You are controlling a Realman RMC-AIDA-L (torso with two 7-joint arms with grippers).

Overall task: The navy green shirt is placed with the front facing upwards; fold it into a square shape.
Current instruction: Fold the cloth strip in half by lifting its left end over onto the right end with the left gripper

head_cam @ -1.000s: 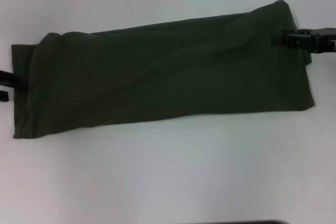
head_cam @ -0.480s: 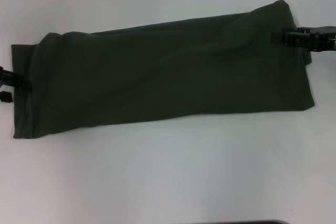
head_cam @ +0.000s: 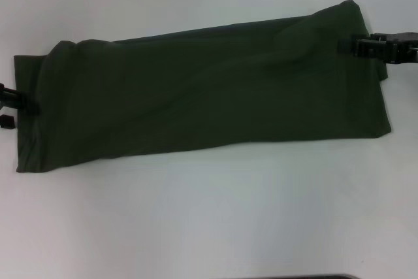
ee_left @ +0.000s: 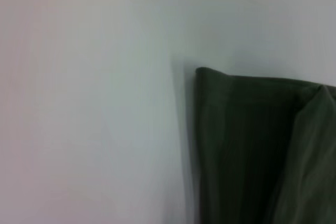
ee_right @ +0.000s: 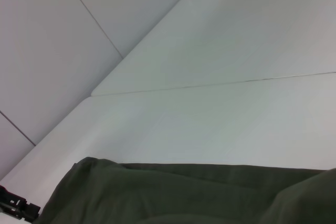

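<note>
The navy green shirt (head_cam: 202, 93) lies as a long folded band across the white table, its plain side up and no lettering showing. My left gripper (head_cam: 10, 110) stands open at the band's left end, one finger (head_cam: 18, 100) touching the cloth edge and the other just off it. At the far right end, my right gripper (head_cam: 358, 46) hovers above the shirt's edge. A corner of the shirt (ee_left: 252, 145) fills part of the left wrist view. The right wrist view has the shirt (ee_right: 173, 195) along its bottom, with the left gripper (ee_right: 16, 207) far off.
The white table (head_cam: 209, 220) stretches bare in front of the shirt and behind it. A dark strip (head_cam: 300, 277) shows at the table's near edge. The table's far edge and a panelled wall (ee_right: 63, 35) appear in the right wrist view.
My right gripper has stayed where it was, and the cloth beside it looks unchanged. The left gripper has edged slightly right onto the shirt's edge.
</note>
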